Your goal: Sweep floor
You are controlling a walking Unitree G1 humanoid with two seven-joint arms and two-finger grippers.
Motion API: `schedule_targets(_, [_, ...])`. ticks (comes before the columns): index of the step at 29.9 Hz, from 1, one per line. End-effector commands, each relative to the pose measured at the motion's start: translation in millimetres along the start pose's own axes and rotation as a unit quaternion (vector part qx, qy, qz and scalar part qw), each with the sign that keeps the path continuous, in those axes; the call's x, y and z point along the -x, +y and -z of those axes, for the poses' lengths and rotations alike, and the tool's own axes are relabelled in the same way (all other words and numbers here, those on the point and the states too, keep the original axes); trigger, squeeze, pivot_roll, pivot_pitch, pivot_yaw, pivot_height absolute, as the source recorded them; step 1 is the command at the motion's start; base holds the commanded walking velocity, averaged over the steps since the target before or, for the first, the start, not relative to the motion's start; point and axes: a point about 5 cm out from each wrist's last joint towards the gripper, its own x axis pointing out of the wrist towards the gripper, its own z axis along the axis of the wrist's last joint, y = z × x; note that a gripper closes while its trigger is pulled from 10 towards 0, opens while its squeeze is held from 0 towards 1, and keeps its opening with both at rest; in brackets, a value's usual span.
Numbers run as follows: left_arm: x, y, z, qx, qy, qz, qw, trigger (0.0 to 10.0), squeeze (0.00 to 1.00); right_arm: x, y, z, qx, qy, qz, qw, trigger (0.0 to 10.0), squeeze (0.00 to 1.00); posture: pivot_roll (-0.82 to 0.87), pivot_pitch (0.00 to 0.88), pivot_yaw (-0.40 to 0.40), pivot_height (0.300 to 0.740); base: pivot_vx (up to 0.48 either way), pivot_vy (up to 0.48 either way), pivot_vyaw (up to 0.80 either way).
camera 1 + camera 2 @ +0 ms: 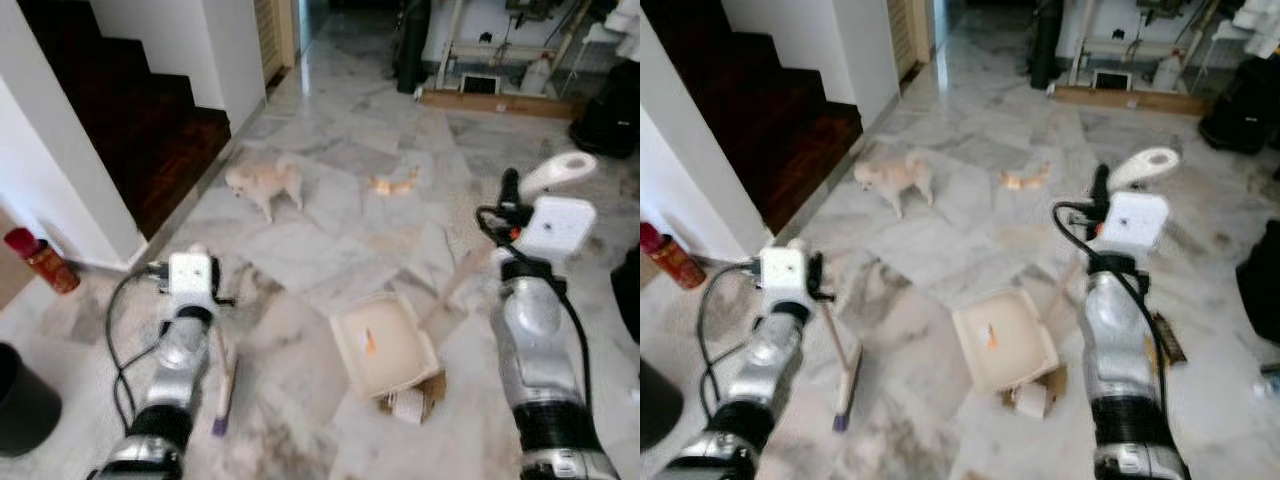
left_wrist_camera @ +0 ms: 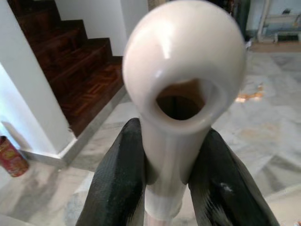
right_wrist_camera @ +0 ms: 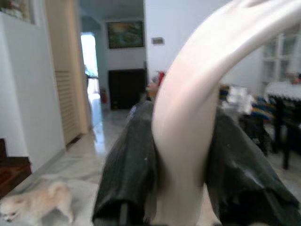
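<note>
My left gripper (image 2: 171,155) is shut on the cream broom handle (image 2: 181,84), whose rounded top has a hanging hole. The broom's lower part (image 1: 224,385) rests on the marble floor beside my left arm. My right gripper (image 3: 181,155) is shut on the curved cream handle (image 1: 558,170) of a dustpan. The cream dustpan (image 1: 385,345) lies on the floor between my arms with a small orange scrap (image 1: 370,340) in it. Crumpled paper and cardboard (image 1: 412,400) lie at its near edge. An orange piece of litter (image 1: 395,183) lies farther ahead.
A small cream dog (image 1: 265,183) stands on the floor ahead to the left. Dark wooden stairs (image 1: 150,120) and a white wall are at the left. A red can (image 1: 40,260) and a black bin (image 1: 20,400) stand near left. Black bags (image 1: 605,120) sit far right.
</note>
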Motion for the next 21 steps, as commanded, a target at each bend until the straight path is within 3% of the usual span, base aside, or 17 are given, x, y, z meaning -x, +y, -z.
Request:
schedule_targets(1, [-3.0, 5.7, -8, -0.003, -0.018, -0.007, 1.000, 10.0, 0.00, -5.2, 5.8, -16, -0.006, -0.034, -0.007, 0.999, 10.0, 0.00, -0.02, 0.035, 0.020, 0.740, 0.000, -0.255, 0.00])
schedule_targets(8, [-3.0, 4.8, -8, 0.000, -0.018, -0.007, 1.000, 10.0, 0.00, -4.2, 2.0, -17, -0.003, -0.032, -0.001, 0.999, 10.0, 0.00, -0.02, 0.028, 0.021, 0.740, 0.000, -0.395, 0.00])
schedule_targets(18, [-2.2, 2.3, -9, 0.008, -0.022, 0.002, 1.000, 10.0, 0.00, 0.9, -7.4, -8, 0.005, -0.010, 0.028, 1.000, 10.0, 0.00, -0.02, 0.019, 0.024, 0.740, 0.000, 0.000, 0.00])
schedule_targets(21, [-2.6, 0.6, -8, 0.010, -0.021, 0.005, 1.000, 10.0, 0.00, 3.6, -10.2, -3, -0.004, 0.002, 0.038, 0.999, 10.0, 0.00, -0.03, 0.010, 0.028, 0.740, 0.000, 0.000, -0.73])
